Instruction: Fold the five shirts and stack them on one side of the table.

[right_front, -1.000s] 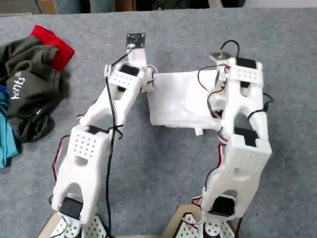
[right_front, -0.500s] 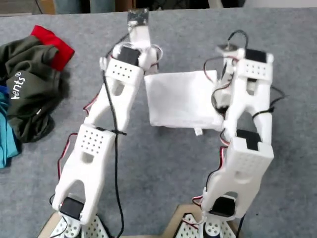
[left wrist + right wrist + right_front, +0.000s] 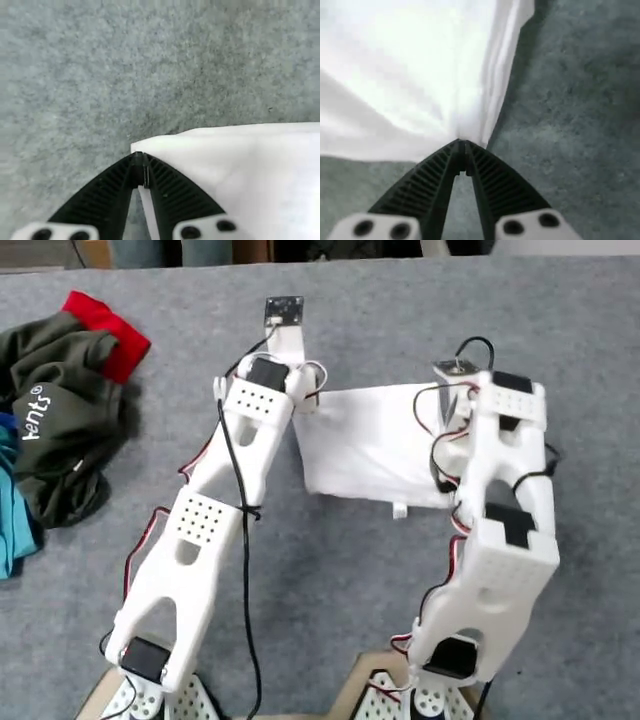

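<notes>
A white shirt (image 3: 375,445) lies folded into a rectangle on the grey table between the two arms. My left gripper (image 3: 140,162) is shut on the white shirt (image 3: 240,165) at its far left corner. My right gripper (image 3: 462,152) is shut on the white shirt (image 3: 410,65) at its right edge, where the layers bunch up. In the high view the left gripper (image 3: 300,405) and the right gripper (image 3: 452,405) hold the shirt's far left and near right corners.
A pile of unfolded shirts lies at the table's left edge: a dark green one (image 3: 60,420), a red one (image 3: 105,330) and a teal one (image 3: 12,510). Bare grey felt (image 3: 350,580) lies in front of the white shirt.
Both arms swung away from their bases and then came slightly back, holding the shirt's far left and near right corners. The shirt now lies flatter and in about the same place.
</notes>
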Controlling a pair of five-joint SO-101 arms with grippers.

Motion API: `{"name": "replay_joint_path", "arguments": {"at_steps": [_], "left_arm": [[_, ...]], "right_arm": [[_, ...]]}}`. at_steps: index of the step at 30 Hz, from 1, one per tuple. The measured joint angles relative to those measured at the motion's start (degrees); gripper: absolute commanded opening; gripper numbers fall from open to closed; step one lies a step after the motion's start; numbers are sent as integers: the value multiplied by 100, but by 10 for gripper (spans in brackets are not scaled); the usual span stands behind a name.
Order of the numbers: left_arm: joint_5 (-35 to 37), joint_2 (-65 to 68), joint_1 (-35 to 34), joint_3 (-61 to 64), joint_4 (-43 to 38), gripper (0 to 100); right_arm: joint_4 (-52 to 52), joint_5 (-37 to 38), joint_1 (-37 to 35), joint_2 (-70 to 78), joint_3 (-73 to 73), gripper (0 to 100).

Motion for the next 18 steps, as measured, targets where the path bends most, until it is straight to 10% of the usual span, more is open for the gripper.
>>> {"name": "replay_joint_path", "arguments": {"at_steps": [9, 18], "left_arm": [[-914, -747, 229, -624, 1820, 29], [-923, -1319, 607, 193, 2013, 28]], "right_arm": [[97, 62, 123, -1029, -1257, 15], [-527, -158, -264, 1002, -2919, 15]]}}
